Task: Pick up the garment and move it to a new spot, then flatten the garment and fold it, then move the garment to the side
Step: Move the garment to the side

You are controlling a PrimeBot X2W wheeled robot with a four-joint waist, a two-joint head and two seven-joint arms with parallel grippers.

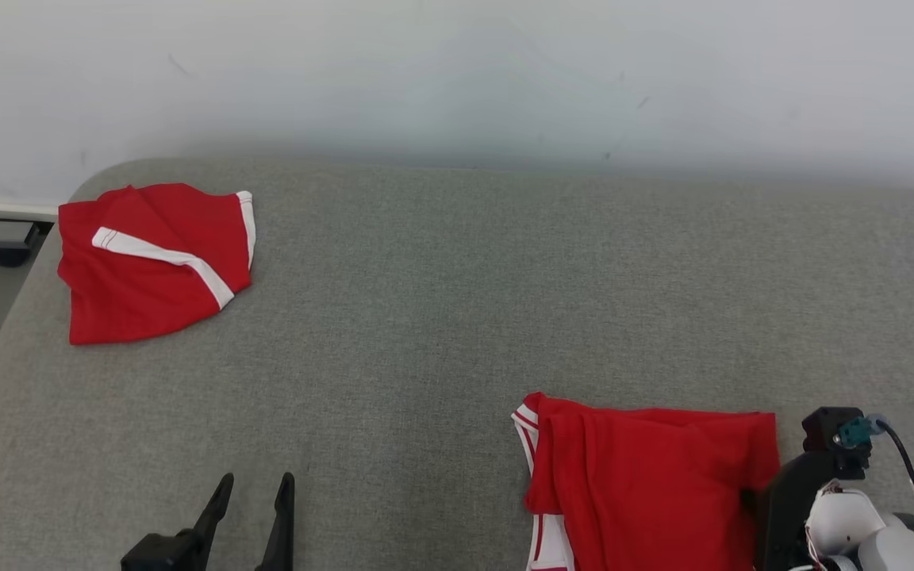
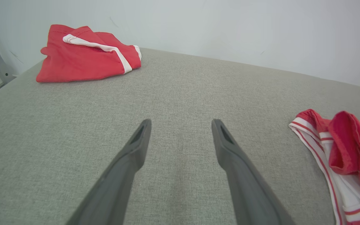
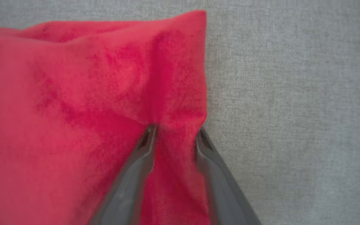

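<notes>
The garment lies near right on the worktop. The right gripper straddles a puckered ridge at its right edge, jaws seemingly pinching it for the lift. The left gripper waits near left, jaws spread.

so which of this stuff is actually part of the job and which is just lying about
In the job: near red garment; right gripper, fingers astride its edge; left gripper, open.
Just lying about: far red garment, back left corner; white wall behind.
</notes>
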